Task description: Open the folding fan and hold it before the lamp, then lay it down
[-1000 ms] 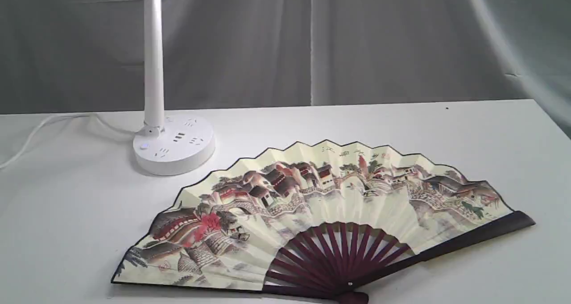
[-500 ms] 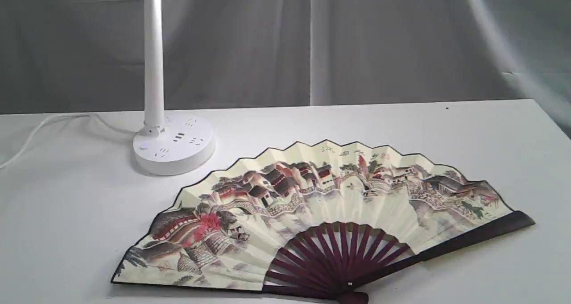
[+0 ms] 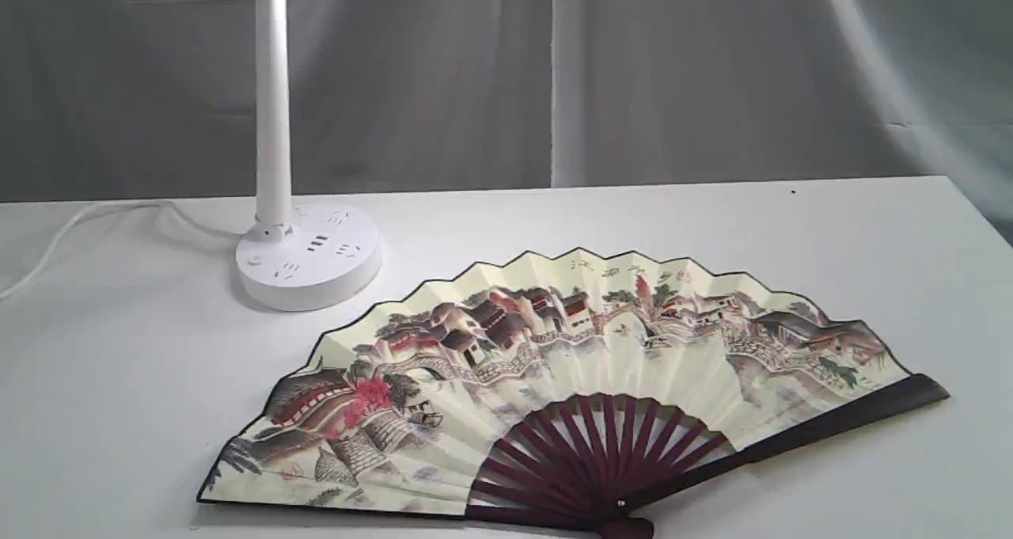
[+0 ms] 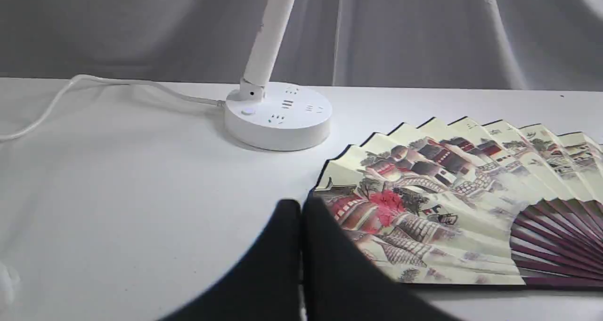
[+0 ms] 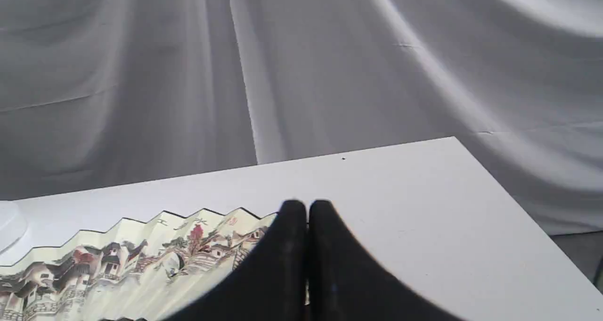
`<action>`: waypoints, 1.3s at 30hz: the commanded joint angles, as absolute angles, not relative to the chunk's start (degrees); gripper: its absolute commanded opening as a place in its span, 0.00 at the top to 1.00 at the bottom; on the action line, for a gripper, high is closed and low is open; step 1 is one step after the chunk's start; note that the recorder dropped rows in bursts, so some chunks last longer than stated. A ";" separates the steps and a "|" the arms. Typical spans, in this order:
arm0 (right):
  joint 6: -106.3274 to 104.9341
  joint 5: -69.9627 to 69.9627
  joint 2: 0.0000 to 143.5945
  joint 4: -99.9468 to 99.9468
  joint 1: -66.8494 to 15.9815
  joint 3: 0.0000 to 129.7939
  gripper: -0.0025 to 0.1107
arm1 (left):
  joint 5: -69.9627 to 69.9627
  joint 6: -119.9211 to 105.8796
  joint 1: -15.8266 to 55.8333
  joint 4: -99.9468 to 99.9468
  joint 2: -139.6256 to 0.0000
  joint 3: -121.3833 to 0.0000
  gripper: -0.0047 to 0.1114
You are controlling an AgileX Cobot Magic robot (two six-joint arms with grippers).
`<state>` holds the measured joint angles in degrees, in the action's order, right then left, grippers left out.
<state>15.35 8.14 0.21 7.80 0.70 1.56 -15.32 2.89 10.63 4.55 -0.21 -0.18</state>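
Both my left gripper (image 4: 300, 208) and my right gripper (image 5: 307, 205) are pressed together on nothing, while the folding fan (image 3: 570, 341) lies spread flat on the near side of the white table (image 3: 119, 381), right of the lamp (image 3: 309, 262), not touching it.

Illegible calligraphy (image 3: 625, 271) on folding fan (image 3: 554, 361)

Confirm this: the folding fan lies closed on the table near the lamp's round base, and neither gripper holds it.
Not closed: the exterior view shows the folding fan spread open on the table near the lamp's base. The rest stands.
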 commanded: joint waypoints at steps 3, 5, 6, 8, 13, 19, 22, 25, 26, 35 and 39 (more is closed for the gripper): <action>15.36 7.72 0.00 7.66 0.66 1.15 0.98 | -15.24 2.75 10.93 4.99 0.00 0.00 0.96; 15.36 7.72 0.00 7.66 0.66 1.15 0.98 | -15.24 2.75 10.93 4.99 0.00 0.00 0.96; 15.36 7.72 0.00 7.14 0.66 1.15 0.98 | -15.24 2.75 10.93 4.99 0.00 0.00 0.96; 15.36 7.98 0.00 7.27 0.66 0.75 0.98 | -15.24 2.75 10.93 4.99 0.00 0.00 0.96; 15.36 11.94 0.00 7.78 0.66 0.00 0.98 | -15.24 2.75 10.93 4.99 0.00 0.00 0.96; 15.48 13.70 0.00 8.18 0.66 0.00 0.98 | -15.24 2.75 10.93 4.99 0.00 0.00 0.96; 15.65 15.23 0.00 9.90 0.66 0.00 0.98 | -15.24 2.75 10.93 4.99 0.00 0.00 0.96; 15.65 18.65 0.00 11.52 0.66 0.00 0.98 | -15.24 2.75 10.93 4.99 0.00 0.00 0.96; 15.65 18.65 0.00 11.52 0.66 0.00 0.98 | -15.24 2.75 10.93 4.99 0.00 0.00 0.96; 15.65 18.64 0.00 11.31 0.66 0.00 0.98 | -15.24 2.75 10.93 4.99 0.00 0.00 0.96; 15.65 18.64 0.00 11.31 0.66 0.00 0.98 | -15.24 2.75 10.93 4.99 0.00 0.00 0.96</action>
